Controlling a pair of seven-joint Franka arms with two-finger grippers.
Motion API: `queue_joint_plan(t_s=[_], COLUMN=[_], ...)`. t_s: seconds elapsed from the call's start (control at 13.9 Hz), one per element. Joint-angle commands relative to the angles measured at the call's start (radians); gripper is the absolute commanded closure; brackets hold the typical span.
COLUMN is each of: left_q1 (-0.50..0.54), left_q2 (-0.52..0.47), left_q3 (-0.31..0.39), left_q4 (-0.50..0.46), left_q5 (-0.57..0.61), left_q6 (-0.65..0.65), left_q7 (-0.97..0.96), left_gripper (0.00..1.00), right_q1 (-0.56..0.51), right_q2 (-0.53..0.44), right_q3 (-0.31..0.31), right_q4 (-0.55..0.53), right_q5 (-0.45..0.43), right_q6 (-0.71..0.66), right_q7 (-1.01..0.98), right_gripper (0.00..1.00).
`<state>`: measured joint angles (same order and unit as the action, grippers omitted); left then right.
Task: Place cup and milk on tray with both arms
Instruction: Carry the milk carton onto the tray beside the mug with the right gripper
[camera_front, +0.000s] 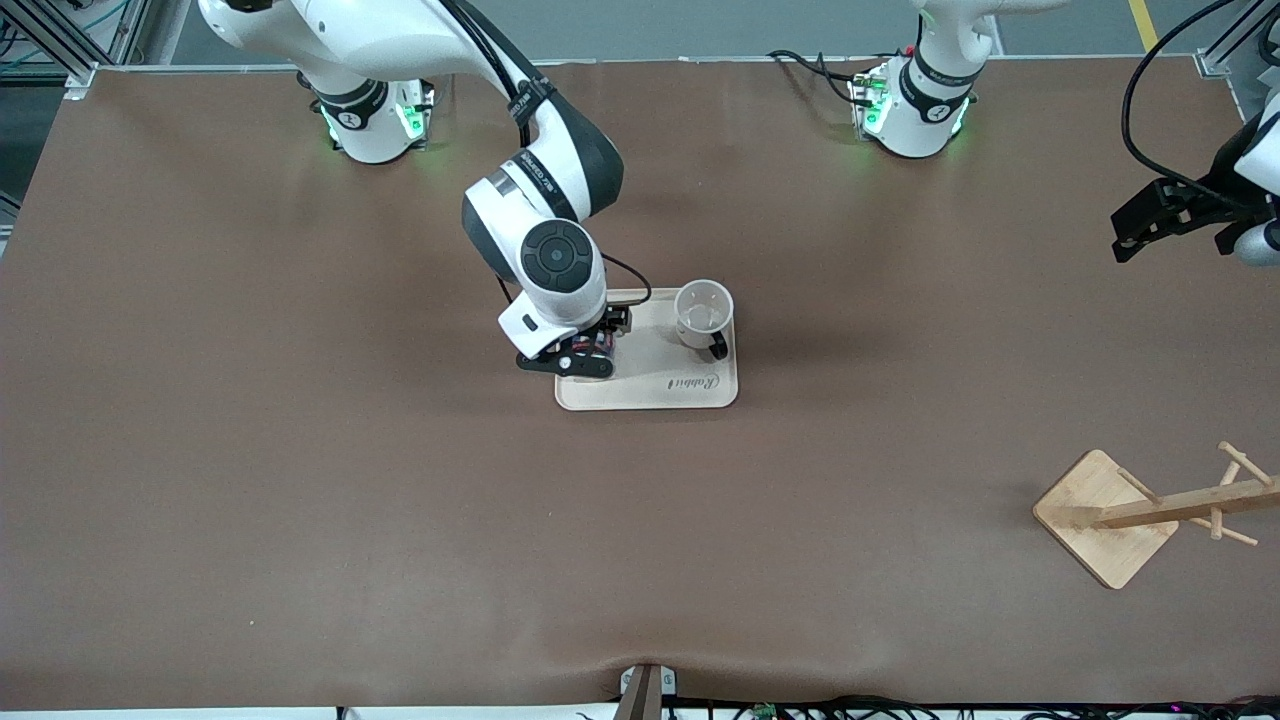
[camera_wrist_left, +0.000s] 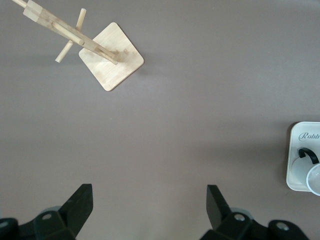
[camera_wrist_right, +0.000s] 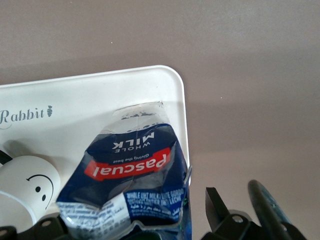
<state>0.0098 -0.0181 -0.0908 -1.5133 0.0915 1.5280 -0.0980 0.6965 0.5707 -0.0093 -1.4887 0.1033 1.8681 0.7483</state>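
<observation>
The cream tray (camera_front: 650, 385) lies mid-table. The white cup (camera_front: 703, 315) stands on it at the corner toward the left arm's end, handle toward the front camera. The milk (camera_wrist_right: 130, 170) stands on the tray beside the cup (camera_wrist_right: 25, 192), near the tray's rim (camera_wrist_right: 100, 95); in the front view only a bit of the milk (camera_front: 600, 345) shows under the hand. My right gripper (camera_wrist_right: 132, 210) is open around the milk, one finger (camera_wrist_right: 216, 200) clear of the carton. My left gripper (camera_front: 1175, 242) is open and empty, up over the table's left arm end.
A wooden mug rack (camera_front: 1105, 515) with a square base stands near the front camera at the left arm's end; it also shows in the left wrist view (camera_wrist_left: 111, 62). The tray's edge (camera_wrist_left: 300, 165) and the cup (camera_wrist_left: 312, 177) show there too.
</observation>
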Motion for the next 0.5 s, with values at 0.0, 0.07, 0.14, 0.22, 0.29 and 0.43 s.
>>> queue_joint_plan(t_s=[0.0, 0.07, 0.14, 0.22, 0.29, 0.43], left_q1=[-0.002, -0.002, -0.002, -0.002, -0.002, -0.005], left_q2=[-0.009, -0.009, -0.009, -0.009, -0.009, -0.008], left_q3=[0.0, 0.0, 0.0, -0.001, -0.001, 0.0], left_q4=[-0.007, -0.008, -0.01, -0.01, -0.01, -0.011], left_q5=[0.011, 0.011, 0.011, 0.01, 0.008, 0.007], left_q6=[0.001, 0.001, 0.0, -0.005, -0.005, -0.005], left_q7=[0.008, 0.008, 0.009, 0.015, 0.015, 0.015], left_gripper=[0.0, 0.0, 0.0, 0.0, 0.0, 0.0], right_q1=[0.009, 0.009, 0.009, 0.009, 0.009, 0.011], right_q2=[0.012, 0.011, 0.011, 0.011, 0.011, 0.009], right_q3=[-0.011, -0.011, -0.009, -0.009, -0.009, -0.008], right_q4=[0.031, 0.041, 0.063, 0.077, 0.084, 0.091], right_q5=[0.009, 0.007, 0.012, 0.015, 0.015, 0.016], right_q6=[-0.013, -0.013, -0.018, -0.02, -0.021, -0.023], right_q7=[0.002, 0.0, -0.001, 0.0, 0.0, 0.0], right_gripper=[0.0, 0.0, 0.0, 0.0, 0.0, 0.0])
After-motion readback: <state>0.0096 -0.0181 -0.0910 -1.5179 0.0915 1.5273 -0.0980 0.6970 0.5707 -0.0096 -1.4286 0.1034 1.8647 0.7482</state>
